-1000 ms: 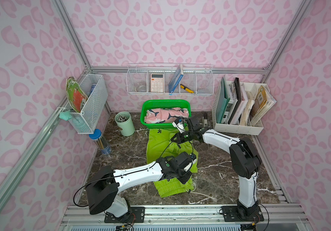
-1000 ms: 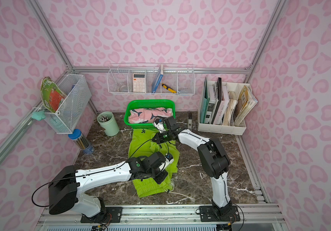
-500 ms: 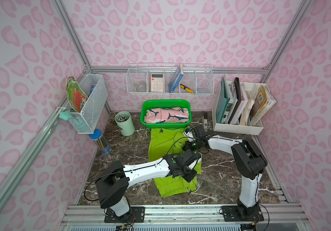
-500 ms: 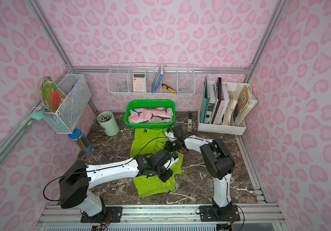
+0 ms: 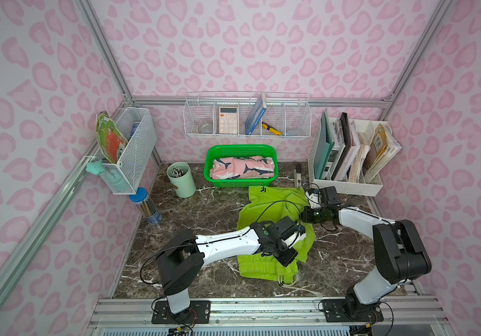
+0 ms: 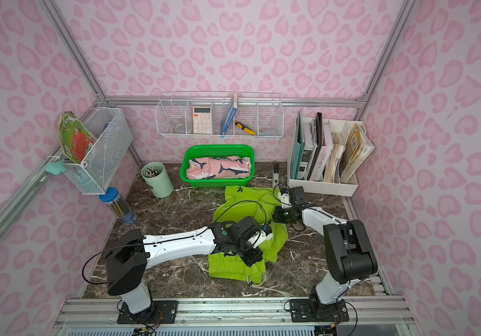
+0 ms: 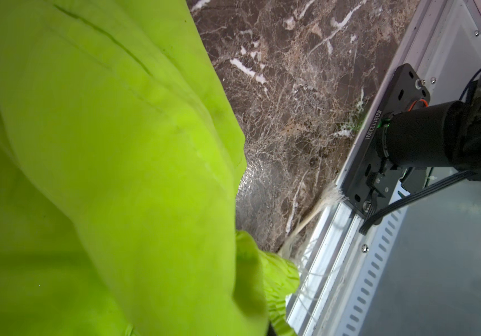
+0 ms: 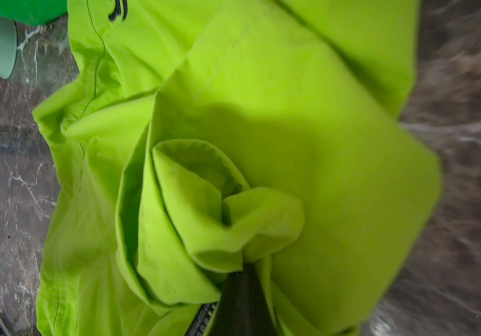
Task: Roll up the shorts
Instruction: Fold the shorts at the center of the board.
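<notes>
The lime green shorts [image 5: 265, 209] lie crumpled on the marble table in both top views, black logo [image 5: 263, 190] toward the basket, elastic waist [image 5: 262, 267] and white drawstring [image 5: 297, 286] nearest the front. My left gripper [image 5: 302, 232] is buried in a raised fold at the cloth's right side and shut on it; green cloth [image 7: 102, 145] hides its jaws in the left wrist view. My right gripper [image 5: 303, 216] is just beyond it, shut on a bunched hem [image 8: 262, 221], one black finger [image 8: 242, 299] showing. The pink shark-print shorts [image 5: 242, 167] lie rolled in the green basket [image 5: 240, 148].
A mint cup [image 5: 181, 179] and a blue-lidded pencil jar [image 5: 146, 205] stand at the back left. A white file organizer [image 5: 347, 157] fills the back right, with a small dark tool [image 5: 298, 174] beside it. Wire shelves hang on the walls. The metal rail [image 5: 262, 305] borders the front.
Both grippers have moved to the right, the right one also coming nearer from the basket's front. They dragged the green cloth with them, so its right side is now folded and bunched.
</notes>
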Available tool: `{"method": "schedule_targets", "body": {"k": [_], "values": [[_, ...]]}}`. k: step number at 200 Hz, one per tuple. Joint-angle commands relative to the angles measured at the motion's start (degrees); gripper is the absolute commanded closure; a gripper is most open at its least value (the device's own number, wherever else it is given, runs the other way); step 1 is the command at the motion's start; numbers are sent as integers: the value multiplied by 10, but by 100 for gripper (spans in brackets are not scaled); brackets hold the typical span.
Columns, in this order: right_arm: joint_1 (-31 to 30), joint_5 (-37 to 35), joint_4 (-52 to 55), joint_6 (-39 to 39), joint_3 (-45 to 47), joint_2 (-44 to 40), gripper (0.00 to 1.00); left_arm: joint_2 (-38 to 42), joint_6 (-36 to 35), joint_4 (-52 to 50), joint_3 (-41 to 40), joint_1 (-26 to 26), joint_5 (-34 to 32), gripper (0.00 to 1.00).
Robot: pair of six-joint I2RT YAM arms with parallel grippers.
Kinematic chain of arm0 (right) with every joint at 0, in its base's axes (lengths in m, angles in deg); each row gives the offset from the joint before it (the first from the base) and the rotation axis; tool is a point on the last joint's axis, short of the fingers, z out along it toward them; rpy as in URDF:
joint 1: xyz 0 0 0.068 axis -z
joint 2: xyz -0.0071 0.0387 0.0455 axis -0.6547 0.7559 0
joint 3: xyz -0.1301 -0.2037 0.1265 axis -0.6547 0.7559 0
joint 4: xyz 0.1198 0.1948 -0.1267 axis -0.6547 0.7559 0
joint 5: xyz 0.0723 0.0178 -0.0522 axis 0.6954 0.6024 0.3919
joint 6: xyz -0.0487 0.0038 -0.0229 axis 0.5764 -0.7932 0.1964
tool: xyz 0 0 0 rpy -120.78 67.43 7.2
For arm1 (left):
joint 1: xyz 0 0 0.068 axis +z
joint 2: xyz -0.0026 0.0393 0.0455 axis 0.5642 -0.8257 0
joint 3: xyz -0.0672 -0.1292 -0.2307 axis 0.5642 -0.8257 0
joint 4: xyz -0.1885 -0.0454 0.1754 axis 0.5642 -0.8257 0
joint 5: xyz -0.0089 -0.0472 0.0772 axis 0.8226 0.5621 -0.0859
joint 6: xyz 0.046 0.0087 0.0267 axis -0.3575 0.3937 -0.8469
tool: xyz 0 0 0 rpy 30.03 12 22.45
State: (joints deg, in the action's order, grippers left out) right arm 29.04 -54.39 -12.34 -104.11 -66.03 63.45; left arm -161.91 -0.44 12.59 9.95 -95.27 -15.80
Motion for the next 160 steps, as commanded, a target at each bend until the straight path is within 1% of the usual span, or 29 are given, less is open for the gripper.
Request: {"method": "schedule_targets", "body": {"k": [1, 20, 50, 94, 110, 142, 160], "values": [[8, -6, 20, 22, -25, -29, 100, 16, -5, -10, -5, 1, -9, 100], [7, 4, 47, 23, -82, -32, 100, 40, -3, -10, -17, 5, -27, 100], [-18, 13, 68, 10, -189, -7, 100, 88, 6, 0, -52, 12, -72, 100], [-87, 28, 87, -10, -347, 84, 100, 150, 39, 26, -114, 17, -141, 100], [-110, 36, 88, -18, -388, 119, 100, 167, 53, 32, -134, 17, -164, 100], [-148, 52, 101, -28, -457, 199, 100, 202, 85, 46, -183, 17, -240, 100], [-164, 63, 102, -35, -485, 239, 100, 215, 102, 52, -209, 17, -272, 100]]}}
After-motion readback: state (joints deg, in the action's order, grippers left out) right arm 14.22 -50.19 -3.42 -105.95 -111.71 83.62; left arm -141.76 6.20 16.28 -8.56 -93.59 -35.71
